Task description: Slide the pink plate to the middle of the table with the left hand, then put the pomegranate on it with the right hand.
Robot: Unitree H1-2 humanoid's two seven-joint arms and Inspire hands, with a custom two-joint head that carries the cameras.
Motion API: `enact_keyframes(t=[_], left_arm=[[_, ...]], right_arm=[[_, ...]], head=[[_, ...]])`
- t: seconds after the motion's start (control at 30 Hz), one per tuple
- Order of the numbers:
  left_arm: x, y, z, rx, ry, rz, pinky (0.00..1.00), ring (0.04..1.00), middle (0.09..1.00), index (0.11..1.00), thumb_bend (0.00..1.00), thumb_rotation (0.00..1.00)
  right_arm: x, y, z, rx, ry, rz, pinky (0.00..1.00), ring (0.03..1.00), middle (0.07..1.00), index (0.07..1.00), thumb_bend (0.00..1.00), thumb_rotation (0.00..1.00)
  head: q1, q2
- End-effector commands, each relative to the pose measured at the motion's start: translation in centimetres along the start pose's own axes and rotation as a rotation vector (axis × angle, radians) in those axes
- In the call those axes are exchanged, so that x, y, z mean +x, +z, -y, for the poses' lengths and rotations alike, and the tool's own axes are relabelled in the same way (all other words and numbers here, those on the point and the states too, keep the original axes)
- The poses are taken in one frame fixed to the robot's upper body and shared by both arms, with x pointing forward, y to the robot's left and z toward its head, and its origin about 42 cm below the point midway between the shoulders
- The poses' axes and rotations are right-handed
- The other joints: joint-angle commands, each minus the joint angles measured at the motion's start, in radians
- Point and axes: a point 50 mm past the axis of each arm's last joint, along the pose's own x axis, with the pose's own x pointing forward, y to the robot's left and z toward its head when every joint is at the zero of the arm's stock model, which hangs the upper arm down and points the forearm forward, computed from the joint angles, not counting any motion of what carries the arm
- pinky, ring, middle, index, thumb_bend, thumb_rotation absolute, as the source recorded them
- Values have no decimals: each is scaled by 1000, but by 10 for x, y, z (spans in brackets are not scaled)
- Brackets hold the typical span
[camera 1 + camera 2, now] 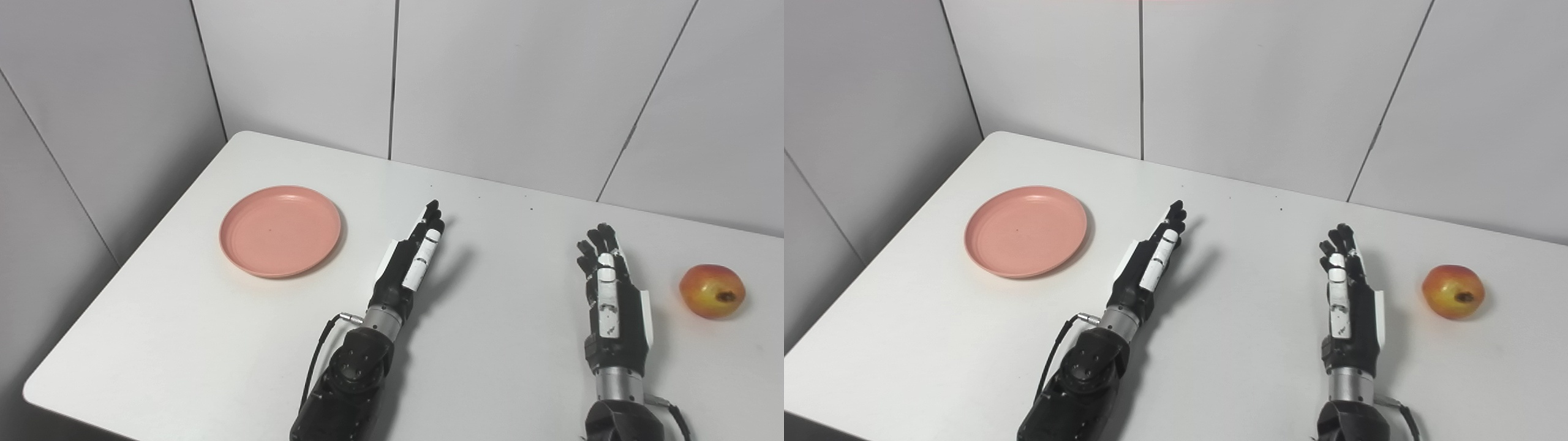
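Both hands empty, fingers extended: left hand [411,257], right hand [609,294] (pink plate [280,231] untouched)

Left hand [409,260]: I'm seeing a black frame with slim black fingers; one long white panel runs along the digit on top, and a white plate shows at its 9 o'clock edge.
Left wrist [381,320]: I've got a silver metal collar here, ribbed, with a small silver plug at 9 o'clock.
Left cable [317,352]: thin, black, looping from that plug down along the forearm.
Left forearm [346,392]: bulky glossy black shell, with a round recessed disc on top.
Right hand [1349,303]: same black build; white segmented strip with small dark marks, white plate at 3 o'clock.
Right wrist [1346,386]: silver collar, a black cable at 4 o'clock.
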Motion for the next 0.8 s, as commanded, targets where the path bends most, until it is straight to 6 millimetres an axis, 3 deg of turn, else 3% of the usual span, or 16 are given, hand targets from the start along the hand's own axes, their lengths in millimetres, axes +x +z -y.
enact_keyframes(t=[0.0,0.77], left_arm=[[2,-2,15,-23,-27,3,1000,1000,996,977,445,1000],[1,-6,13,-8,-28,18,1000,1000,997,979,438,1000]], right_arm=[[-15,-16,19,-21,-14,-20,947,914,927,922,630,862],[-18,-19,17,-12,-16,-16,949,914,929,925,600,867]], head=[[7,-5],[-2,-21]])
